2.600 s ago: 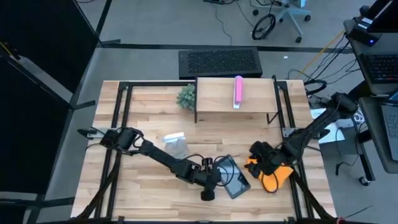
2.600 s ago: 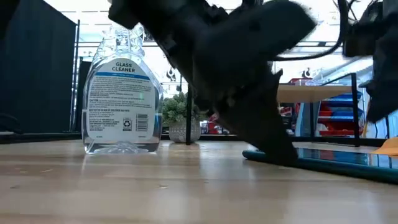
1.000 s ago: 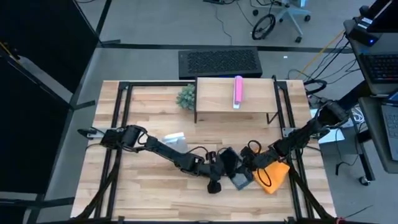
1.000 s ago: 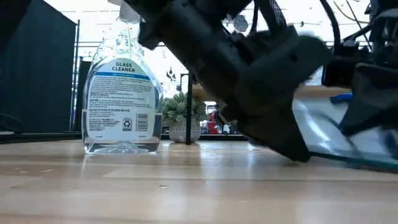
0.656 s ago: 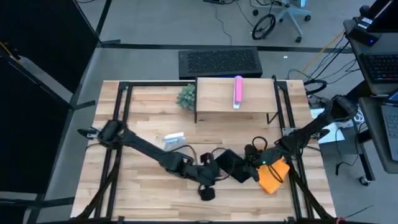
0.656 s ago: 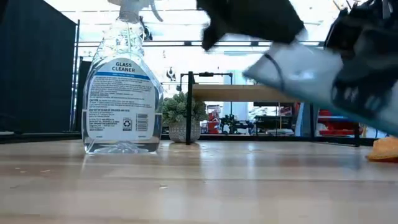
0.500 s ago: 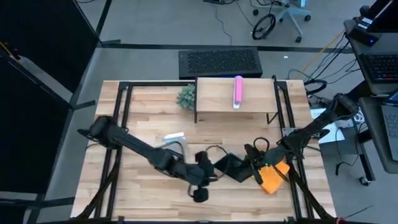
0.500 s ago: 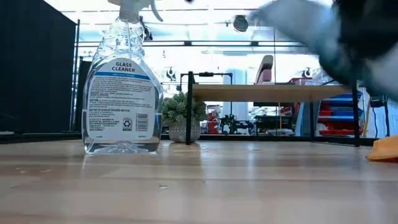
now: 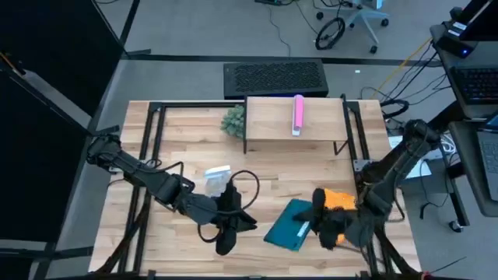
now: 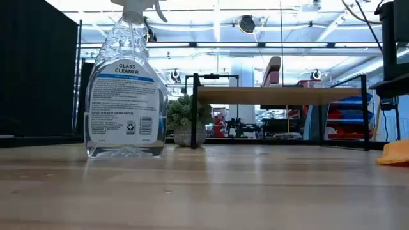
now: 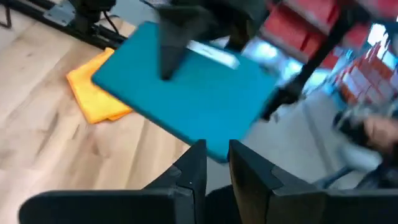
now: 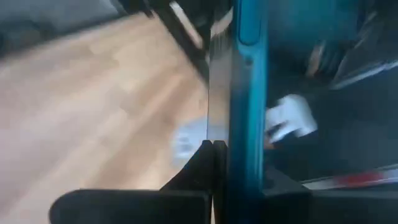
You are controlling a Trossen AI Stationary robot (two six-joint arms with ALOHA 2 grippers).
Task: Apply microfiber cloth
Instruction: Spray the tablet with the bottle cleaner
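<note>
The tablet point(image 9: 286, 226), teal back up, hangs over the table's near right part with my right gripper point(image 9: 317, 225) shut on it. It is above what the low view shows. The orange microfiber cloth point(image 9: 339, 200) lies flat on the table just beyond the tablet, and also shows in the left wrist view point(image 11: 93, 93) and at the low view's right edge point(image 10: 396, 153). My left gripper point(image 9: 243, 222) stands to the tablet's left, off it. Its fingers point(image 11: 198, 163) are a narrow gap apart with nothing between them. My right gripper pinches the tablet's right-hand end point(image 9: 308, 225) between its two fingers, one on the teal back point(image 11: 169, 59) and one on the screen side. In the right wrist view the tablet stands edge-on point(image 12: 244, 106) between the fingers. It is lifted clear of the table and tilted.
A clear glass-cleaner spray bottle point(image 9: 219, 183) stands left of centre, close behind my left arm. A small plant point(image 9: 233, 120) and a low wooden shelf point(image 9: 272, 120) with a pink object point(image 9: 298, 114) stand at the far side. Black frame rails point(image 9: 148, 155) run along both table sides.
Both grippers raised the tablet off the table and it turned teal side up. My left gripper has let go and drawn back toward the table's left. My right gripper has kept the tablet and carried it toward the near edge. The cloth stays on the table.
</note>
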